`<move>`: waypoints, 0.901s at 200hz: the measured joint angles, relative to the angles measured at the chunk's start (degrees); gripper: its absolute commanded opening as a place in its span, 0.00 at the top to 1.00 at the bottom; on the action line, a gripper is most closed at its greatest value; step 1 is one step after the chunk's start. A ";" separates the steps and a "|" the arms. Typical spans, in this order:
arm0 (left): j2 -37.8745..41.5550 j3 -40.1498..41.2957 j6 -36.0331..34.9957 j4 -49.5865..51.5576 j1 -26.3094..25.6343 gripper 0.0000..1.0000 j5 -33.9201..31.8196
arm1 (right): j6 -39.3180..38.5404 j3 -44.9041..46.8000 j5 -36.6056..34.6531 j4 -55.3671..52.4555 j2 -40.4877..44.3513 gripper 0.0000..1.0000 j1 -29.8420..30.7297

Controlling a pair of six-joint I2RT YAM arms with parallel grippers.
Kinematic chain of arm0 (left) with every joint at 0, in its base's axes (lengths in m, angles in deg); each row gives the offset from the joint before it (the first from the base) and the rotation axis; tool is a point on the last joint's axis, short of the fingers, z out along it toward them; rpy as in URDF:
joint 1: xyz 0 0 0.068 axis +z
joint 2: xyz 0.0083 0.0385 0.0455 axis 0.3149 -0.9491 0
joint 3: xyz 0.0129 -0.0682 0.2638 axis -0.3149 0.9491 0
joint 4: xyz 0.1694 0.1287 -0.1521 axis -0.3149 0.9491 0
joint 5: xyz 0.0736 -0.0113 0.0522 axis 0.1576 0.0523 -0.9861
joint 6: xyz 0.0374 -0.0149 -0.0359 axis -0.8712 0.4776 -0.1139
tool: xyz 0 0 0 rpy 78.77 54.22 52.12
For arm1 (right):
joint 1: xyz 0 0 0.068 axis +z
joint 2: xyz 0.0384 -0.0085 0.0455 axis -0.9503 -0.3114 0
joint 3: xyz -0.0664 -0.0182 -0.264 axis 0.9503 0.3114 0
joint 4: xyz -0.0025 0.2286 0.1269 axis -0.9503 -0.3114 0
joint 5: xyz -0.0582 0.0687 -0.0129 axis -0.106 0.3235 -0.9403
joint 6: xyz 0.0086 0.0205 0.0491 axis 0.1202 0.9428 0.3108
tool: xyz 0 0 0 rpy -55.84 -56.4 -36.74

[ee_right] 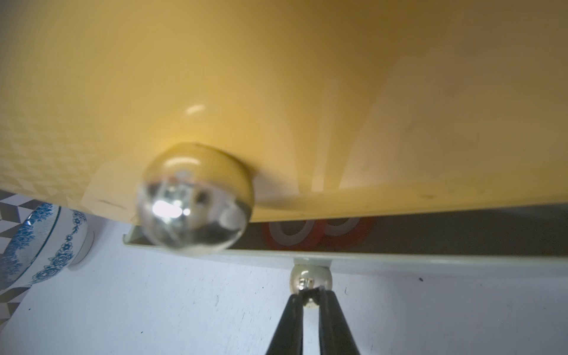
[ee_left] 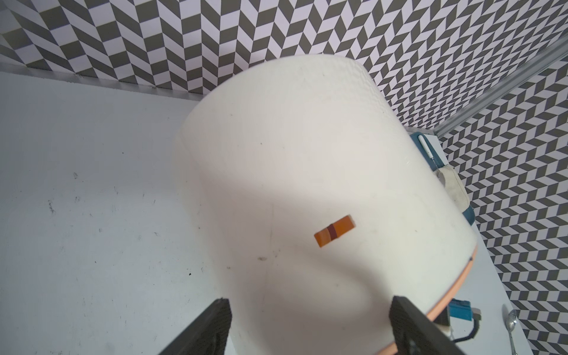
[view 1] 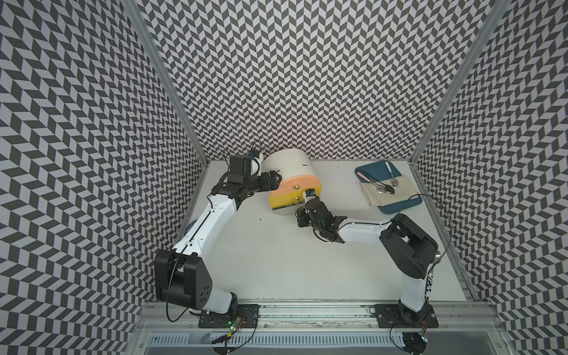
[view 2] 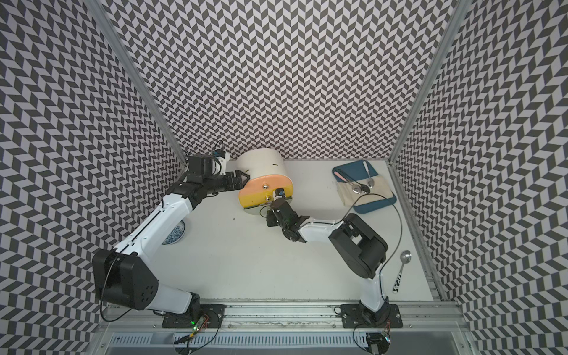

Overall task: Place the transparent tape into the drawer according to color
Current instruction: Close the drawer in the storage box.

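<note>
**Lower knob pinched, red rolls glimpsed in the bottom drawer**

The cream cabinet [view 1: 289, 167] is seen standing at the back of the table [view 1: 276, 261], its front turned towards the arms. Three fronts are stacked on it: the peach drawer [view 1: 299, 182] on top, the yellow drawer [view 1: 284, 198] below it, and the grey-green drawer [ee_right: 430, 261] at the bottom.

In the right wrist view the right gripper [ee_right: 310, 299] is found clamped on the lower knob [ee_right: 310, 278], its fingers drawn in narrow with the small metal ball caught between the tips. The grey-green drawer is pulled out by a slim gap, and through that gap two red tape rolls [ee_right: 319, 239] with white cores are made out, lying side by side inside. No other tape can be picked out in any view.

The left gripper [ee_left: 310, 304] is held against the cabinet's rounded side, fingers [ee_left: 212, 329] spread wide with the cream shell filling the space between them. Whether the tips touch the shell cannot be told.

A blue-patterned bowl [view 2: 176, 236] is partly hidden under the left arm. Off to the right a blue tray [view 1: 399, 209] is seen, with a cloth [view 1: 387, 199] and spoons [view 1: 382, 189] on it.
</note>
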 measured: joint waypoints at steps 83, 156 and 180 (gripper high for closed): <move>0.07 0.20 -0.13 0.00 0.15 0.15 0.63 | -0.04 -1.40 -2.16 1.77 -1.84 0.87 -0.02; 0.15 0.31 -0.15 0.02 0.15 0.14 0.83 | -0.04 -1.40 -3.26 2.34 -1.90 0.83 -0.02; 0.72 0.81 -0.17 0.02 0.22 0.11 0.79 | 0.07 -0.44 -2.86 2.45 -1.20 0.55 -0.04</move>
